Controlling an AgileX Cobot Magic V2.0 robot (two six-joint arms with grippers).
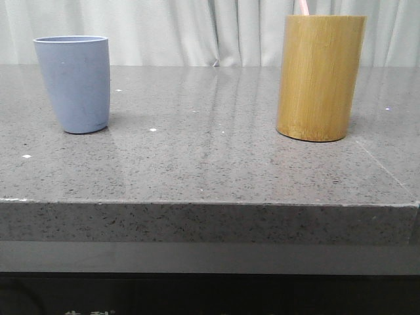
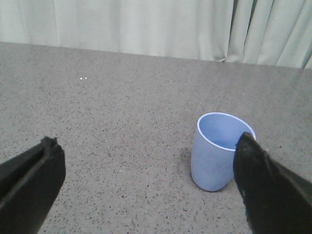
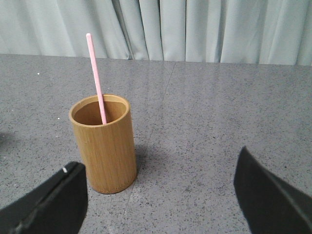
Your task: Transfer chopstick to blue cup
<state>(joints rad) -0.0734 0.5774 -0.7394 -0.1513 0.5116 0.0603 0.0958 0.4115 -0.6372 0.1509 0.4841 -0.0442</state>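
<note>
A pale blue cup (image 1: 75, 83) stands upright on the left of the grey stone table; the left wrist view shows the cup (image 2: 218, 151) empty. One pink chopstick (image 3: 96, 76) leans inside a bamboo holder (image 3: 106, 144) on the right of the table (image 1: 319, 77); only the chopstick's tip (image 1: 303, 7) shows in the front view. My left gripper (image 2: 148, 187) is open above the table, its one finger overlapping the cup's edge in the picture. My right gripper (image 3: 161, 195) is open, short of the holder, holding nothing. Neither gripper appears in the front view.
The speckled grey stone tabletop (image 1: 210, 151) ends in a front edge (image 1: 210, 203) near the camera. A pale curtain (image 1: 197, 29) hangs behind the table. A faint seam (image 3: 151, 131) runs across the stone beside the holder.
</note>
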